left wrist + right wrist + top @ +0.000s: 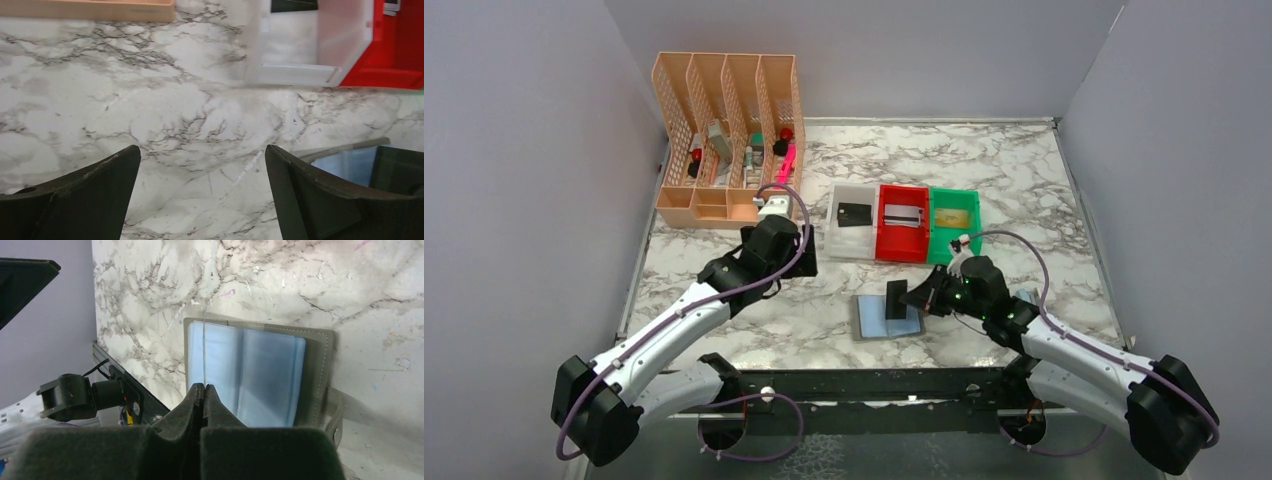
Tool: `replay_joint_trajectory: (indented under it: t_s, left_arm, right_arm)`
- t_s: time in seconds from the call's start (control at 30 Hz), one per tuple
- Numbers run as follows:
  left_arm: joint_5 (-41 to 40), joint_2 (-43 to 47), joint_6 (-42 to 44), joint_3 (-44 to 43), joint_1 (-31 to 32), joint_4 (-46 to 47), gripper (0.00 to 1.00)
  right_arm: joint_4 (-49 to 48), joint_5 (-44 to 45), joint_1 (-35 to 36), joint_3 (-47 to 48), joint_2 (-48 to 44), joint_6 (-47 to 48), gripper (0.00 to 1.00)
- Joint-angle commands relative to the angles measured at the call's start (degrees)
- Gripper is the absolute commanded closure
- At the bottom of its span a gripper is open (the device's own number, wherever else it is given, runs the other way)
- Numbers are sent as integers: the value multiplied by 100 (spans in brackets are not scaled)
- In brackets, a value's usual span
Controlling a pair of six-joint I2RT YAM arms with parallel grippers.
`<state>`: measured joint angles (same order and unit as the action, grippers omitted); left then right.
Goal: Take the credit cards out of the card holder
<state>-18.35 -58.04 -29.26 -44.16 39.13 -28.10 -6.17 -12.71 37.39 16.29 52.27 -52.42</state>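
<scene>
The right gripper (pixel 204 390) is pinched on a thin dark plastic card (pixel 897 299), held on edge just above the flat blue-grey folding card holder (pixel 874 322), which lies open beneath. The row of 3 plastic bins (pixel 902 247) sits beyond, nearest this arm. The left gripper (pixel 202 152) gapes wide over the marble tabletop (pixel 150 100).

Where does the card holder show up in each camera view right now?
Top external: the card holder lies open, low centre.
Left wrist: its blue corner shows at the lower right edge.
Right wrist: it lies open in mid-frame.
Shared landmark: the dark card that the right gripper pinches upright over it.
</scene>
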Motion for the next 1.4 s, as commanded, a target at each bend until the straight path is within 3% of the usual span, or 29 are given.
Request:
replay_joint_trajectory:
  t_s: [0.0,0.43,0.63,0.83,1.07,1.37]
  left_arm:
    - [-569,161,465,-104,-316,-486,1]
    - [-1134,739,359,140,-345,-414,1]
    - [-1224,774,364,141,-345,-416,1]
    - [-1211,829,397,136,-344,-420,1]
    - [-1271,941,414,153,-345,-421,1]
    - [-1294,970,421,162,-342,-418,1]
  right_arm:
    - [219,17,-32,357,-81,298,99]
    - [47,161,-30,1651,881,1572,99]
    - [329,269,8,2848,1897,2812,99]
    - [459,1069,272,3914,2713,4214,99]
    - [-591,2009,1006,4027,3230,6280,99]
    - [-204,2566,1225,4745,4229,7538,99]
